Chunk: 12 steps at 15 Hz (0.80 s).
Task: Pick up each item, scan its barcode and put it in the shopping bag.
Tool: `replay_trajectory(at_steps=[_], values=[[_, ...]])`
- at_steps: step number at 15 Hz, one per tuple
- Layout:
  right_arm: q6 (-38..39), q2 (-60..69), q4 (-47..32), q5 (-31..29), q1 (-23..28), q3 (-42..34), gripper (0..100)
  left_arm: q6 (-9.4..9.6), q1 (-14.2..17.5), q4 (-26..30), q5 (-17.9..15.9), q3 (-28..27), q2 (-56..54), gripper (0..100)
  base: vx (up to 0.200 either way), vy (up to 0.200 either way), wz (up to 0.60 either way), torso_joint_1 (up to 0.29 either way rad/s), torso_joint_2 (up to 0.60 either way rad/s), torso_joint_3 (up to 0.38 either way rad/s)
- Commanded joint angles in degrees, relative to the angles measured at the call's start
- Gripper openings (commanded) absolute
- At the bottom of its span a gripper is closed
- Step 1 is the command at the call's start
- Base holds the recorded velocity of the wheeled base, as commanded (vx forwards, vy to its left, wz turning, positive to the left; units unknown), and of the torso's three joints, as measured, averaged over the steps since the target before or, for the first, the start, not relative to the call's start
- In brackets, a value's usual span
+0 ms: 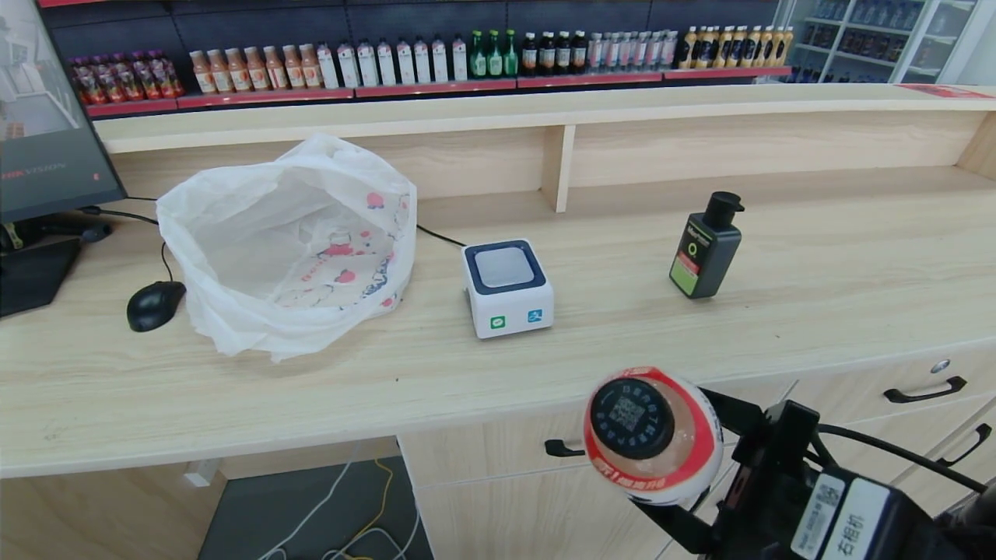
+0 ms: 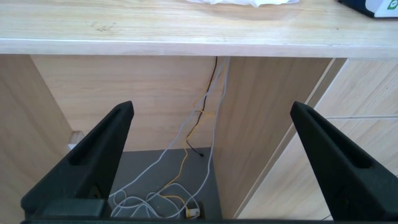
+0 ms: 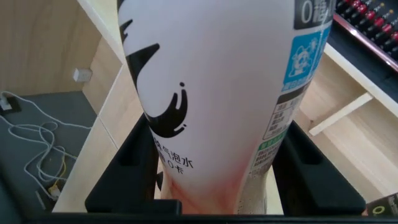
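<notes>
Bottle (image 3: 217, 93), white with a red band, sits clamped in the right claw (image 3: 221, 177). Scanner (image 1: 507, 288) lies ahead-left of it, bag (image 1: 288, 241) farther left, pump bottle (image 1: 704, 249) ahead. Just off the counter's front edge, the left claw (image 2: 211, 155) gapes wide.

Left gripper (image 2: 211, 109) spread wide, right gripper (image 3: 219, 130) clasping bottle (image 3: 211, 56)

A pale wood counter (image 1: 778, 264) carries a white shopping bag (image 1: 292, 241), open, toward its left end; a black mouse (image 1: 156, 305) lies just beside the bag, nearer that end; a white scanner (image 1: 507, 288) sits mid-counter; a dark pump bottle (image 1: 706, 247) stands upright toward the right, apart from the scanner.
</notes>
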State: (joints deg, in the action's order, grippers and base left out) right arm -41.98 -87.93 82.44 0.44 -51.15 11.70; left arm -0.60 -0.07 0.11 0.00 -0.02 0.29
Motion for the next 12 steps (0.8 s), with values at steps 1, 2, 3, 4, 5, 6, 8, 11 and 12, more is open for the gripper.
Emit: replay_trajectory(at_steps=[1, 2, 3, 4, 5, 6, 8, 11, 12], values=[[-0.9, -0.2, 0.0, 0.1, -0.8, -0.3, 0, -0.02, 0.0, 0.0, 0.0, -0.1, 0.0, 100, 0.000, 0.000, 0.00, 0.000, 0.00, 0.000], [-2.9, -0.2, 0.0, 0.7, -0.9, -0.1, 0, -0.02, 0.0, 0.0, 0.0, 0.0, 0.0, 100, 0.000, 0.000, 0.00, 0.000, 0.00, 0.000], [-3.6, -0.3, 0.0, 0.9, -0.9, 0.1, 0, -0.02, 0.0, 0.0, 0.0, 0.0, 0.0, 100, 0.000, 0.000, 0.00, 0.000, 0.00, 0.000], [-3.9, -0.4, 0.0, 1.1, -0.9, 0.6, 0, -0.02, 0.0, 0.1, 0.0, -0.1, 0.0, 100, 0.000, 0.000, 0.00, 0.000, 0.00, 0.000], [-4.2, -0.8, 0.0, 2.7, -0.7, 1.3, 0, -0.02, 0.0, 0.1, 0.0, 0.0, 0.0, 100, 0.000, 0.000, 0.00, 0.000, 0.00, 0.000], [-5.1, -1.8, 0.0, 6.0, 0.0, 2.7, 0, -0.02, 0.0, 0.1, 0.0, -0.1, 0.0, 100, 0.000, 0.000, 0.00, 0.000, 0.00, 0.000], [-7.1, -3.9, 0.0, 11.2, 1.9, 5.5, 0, 0.07, 0.0, 0.1, 0.0, -0.1, 0.0, 100, 0.000, 0.000, 0.00, 0.000, 0.00, 0.000], [-10.0, -4.1, -0.1, 16.5, 6.9, 7.6, 0, -0.02, 0.0, 0.0, 0.0, -0.1, 0.0, 100, 0.000, 0.000, 0.00, 0.000, 0.00, 0.000], [-11.5, -3.8, -0.2, 18.1, 7.6, 8.2, 0, -0.02, 0.0, 0.0, 0.0, -0.1, 0.0, 100, 0.000, 0.000, 0.00, 0.000, 0.00, 0.000]])
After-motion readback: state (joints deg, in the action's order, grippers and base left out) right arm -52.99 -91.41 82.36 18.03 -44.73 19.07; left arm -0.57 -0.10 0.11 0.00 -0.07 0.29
